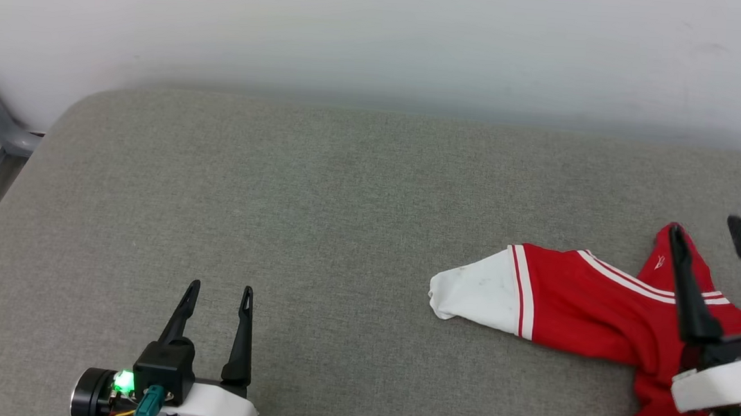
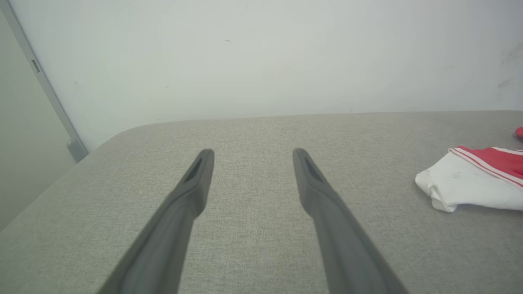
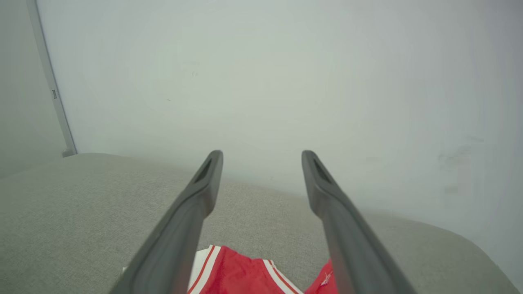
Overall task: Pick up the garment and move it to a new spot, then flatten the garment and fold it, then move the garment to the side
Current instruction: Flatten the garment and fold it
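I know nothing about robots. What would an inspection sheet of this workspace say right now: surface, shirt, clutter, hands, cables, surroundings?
Surface: grey fabric-covered pad, rounded corner at the far left.
Job's things: red garment with a white sleeve, bunched up, not flat, on the robot's right.
Clutter: nothing seen.
Hands: left hand open, empty, over bare fabric; right hand open, over the garment, gripping nothing.
Cables: teal plug and thin wires at the left wrist.
Surroundings: pale wall behind; grey metal frame at the left.
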